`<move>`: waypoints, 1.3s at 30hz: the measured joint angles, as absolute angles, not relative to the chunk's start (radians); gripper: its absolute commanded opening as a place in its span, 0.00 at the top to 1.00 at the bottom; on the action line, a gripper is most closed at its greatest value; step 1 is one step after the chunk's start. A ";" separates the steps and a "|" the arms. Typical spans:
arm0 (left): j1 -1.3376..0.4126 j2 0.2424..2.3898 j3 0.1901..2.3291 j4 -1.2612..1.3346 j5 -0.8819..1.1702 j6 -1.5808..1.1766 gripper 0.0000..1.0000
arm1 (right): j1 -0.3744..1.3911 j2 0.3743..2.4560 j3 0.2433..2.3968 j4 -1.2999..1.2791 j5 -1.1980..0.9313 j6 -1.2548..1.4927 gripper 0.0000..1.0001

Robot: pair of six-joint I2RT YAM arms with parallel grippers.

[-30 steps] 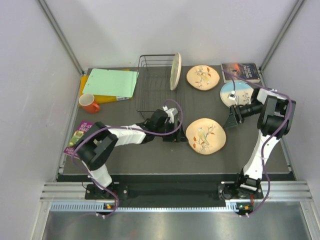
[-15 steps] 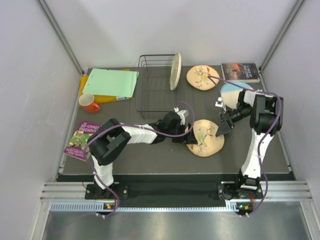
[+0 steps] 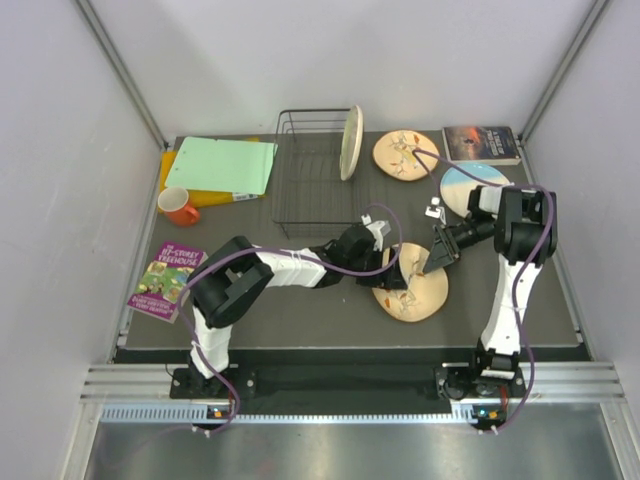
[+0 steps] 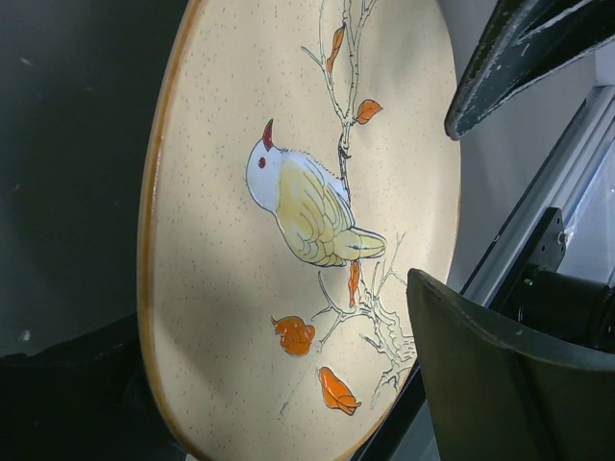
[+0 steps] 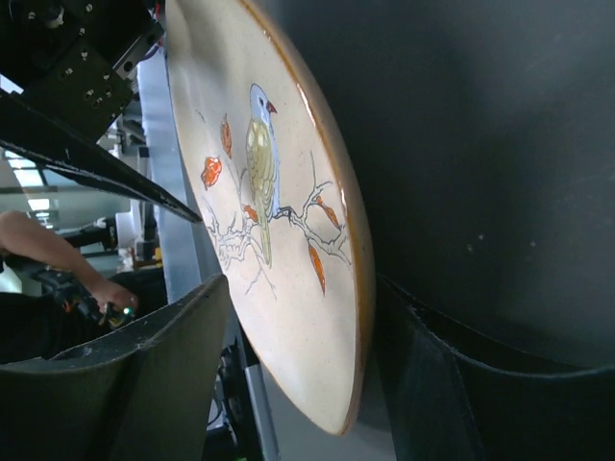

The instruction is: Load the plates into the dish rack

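Cream round plate in black wire rack, 3 to load. Right gripper half-open astride peach bird-pattern plate; left gripper wide, empty.

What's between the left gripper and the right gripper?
The near bird-patterned plate, with the left gripper at its left rim and the right gripper at its right rim, in the top view.

Pale grey walls enclose a dark table, lit evenly
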State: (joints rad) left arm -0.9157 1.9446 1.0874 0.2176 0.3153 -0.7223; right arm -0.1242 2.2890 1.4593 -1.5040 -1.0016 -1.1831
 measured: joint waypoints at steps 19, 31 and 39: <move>-0.863 1.863 1.009 0.149 0.369 -0.675 0.16 | -0.134 2.320 1.460 -1.499 -1.022 -1.166 0.49; -0.858 1.802 0.895 0.196 0.423 -0.798 0.16 | -0.141 2.340 1.468 -1.510 -1.032 -1.106 0.49; -0.865 1.908 0.974 0.291 0.458 -0.945 0.17 | -0.147 2.341 1.440 -1.502 -1.010 -1.096 0.52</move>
